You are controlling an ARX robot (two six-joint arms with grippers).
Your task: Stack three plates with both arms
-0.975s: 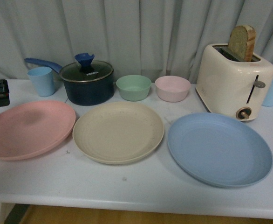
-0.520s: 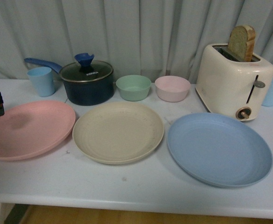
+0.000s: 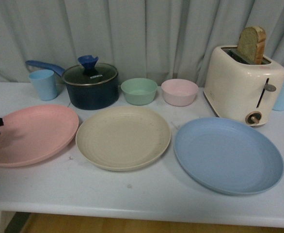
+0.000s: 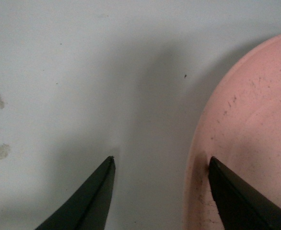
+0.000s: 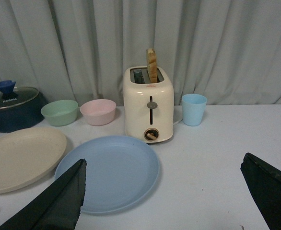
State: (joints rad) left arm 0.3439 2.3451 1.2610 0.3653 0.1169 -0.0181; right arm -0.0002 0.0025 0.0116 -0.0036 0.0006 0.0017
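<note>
Grey pleated curtains (image 3: 142,29) hang behind the white worktop (image 3: 132,194), which carries the pink plate (image 3: 35,133), cream plate (image 3: 122,137) and blue plate (image 3: 228,154) side by side, unstacked. The left gripper (image 4: 161,159) is open and empty, one finger over the pink plate's outer rim, the other over bare, faintly stained worktop. The right gripper (image 5: 164,165) is spread wide and empty above the worktop near the blue plate.
</note>
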